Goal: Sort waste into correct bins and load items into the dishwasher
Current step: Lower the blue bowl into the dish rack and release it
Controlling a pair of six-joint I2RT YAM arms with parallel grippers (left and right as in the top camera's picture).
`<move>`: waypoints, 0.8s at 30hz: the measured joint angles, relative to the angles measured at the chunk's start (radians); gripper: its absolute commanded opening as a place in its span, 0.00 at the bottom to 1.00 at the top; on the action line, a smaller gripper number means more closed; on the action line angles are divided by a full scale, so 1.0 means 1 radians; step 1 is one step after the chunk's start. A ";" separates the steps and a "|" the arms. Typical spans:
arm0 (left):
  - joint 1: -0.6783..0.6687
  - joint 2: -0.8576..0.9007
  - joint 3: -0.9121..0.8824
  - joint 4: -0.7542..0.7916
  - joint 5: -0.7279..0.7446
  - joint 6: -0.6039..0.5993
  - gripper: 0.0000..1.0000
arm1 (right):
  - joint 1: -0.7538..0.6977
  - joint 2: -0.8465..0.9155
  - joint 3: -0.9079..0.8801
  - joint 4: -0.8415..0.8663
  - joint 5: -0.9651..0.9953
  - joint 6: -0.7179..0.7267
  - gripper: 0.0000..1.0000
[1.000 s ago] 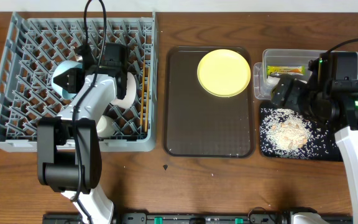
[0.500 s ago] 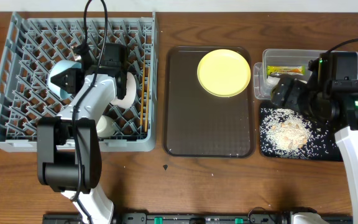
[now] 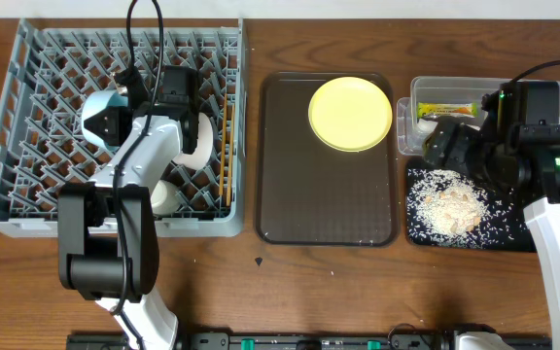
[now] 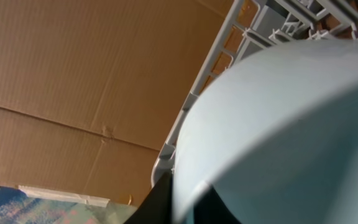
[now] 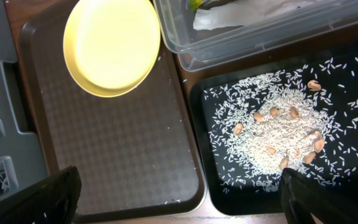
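Observation:
My left gripper (image 3: 115, 118) is shut on the rim of the light blue bowl (image 3: 95, 110) and holds it over the grey dish rack (image 3: 27, 126). In the left wrist view the bowl (image 4: 278, 124) fills the right part of the frame, with a finger (image 4: 188, 202) on its rim. A white bowl (image 3: 198, 142) and the chopsticks (image 3: 227, 156) stand in the rack. The yellow plate (image 3: 350, 113) lies on the brown tray (image 3: 324, 204). My right gripper (image 3: 442, 142) is open and empty above the black tray's far edge. The clear tub (image 3: 455, 89) holds the wrapper (image 3: 445, 109) and a white scrap (image 3: 423, 125). Rice crumbs (image 3: 447, 202) lie in the black tray (image 3: 513, 228).
Another white piece (image 3: 163, 199) sits low in the rack near its front wall. A small dark speck (image 3: 259, 261) lies on the wooden table in front of the brown tray. A cardboard wall (image 4: 73, 74) stands behind the rack.
My left gripper with the light blue bowl shifted slightly left and then back over the rack. My right arm has not moved.

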 measured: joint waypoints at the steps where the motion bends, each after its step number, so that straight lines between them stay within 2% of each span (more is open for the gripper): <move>1: 0.000 0.000 0.000 -0.003 0.003 0.000 0.17 | 0.000 0.000 0.000 0.000 0.000 0.000 0.99; 2: 0.000 0.000 0.000 -0.007 0.010 0.000 0.23 | 0.000 0.000 0.000 0.000 0.000 0.000 0.99; 3: 0.000 0.000 0.000 -0.010 0.017 0.000 0.24 | 0.000 0.000 0.000 0.000 0.000 0.000 0.99; 9: -0.007 0.000 0.000 -0.057 0.053 -0.002 0.24 | 0.000 0.000 0.000 -0.001 0.000 0.000 0.99; 20: -0.106 -0.048 0.000 -0.086 0.148 -0.001 0.25 | 0.000 0.000 0.000 0.003 0.000 0.000 0.99; 24: -0.106 -0.068 0.000 -0.141 0.158 0.000 0.36 | 0.000 0.000 0.000 0.003 0.000 0.000 0.99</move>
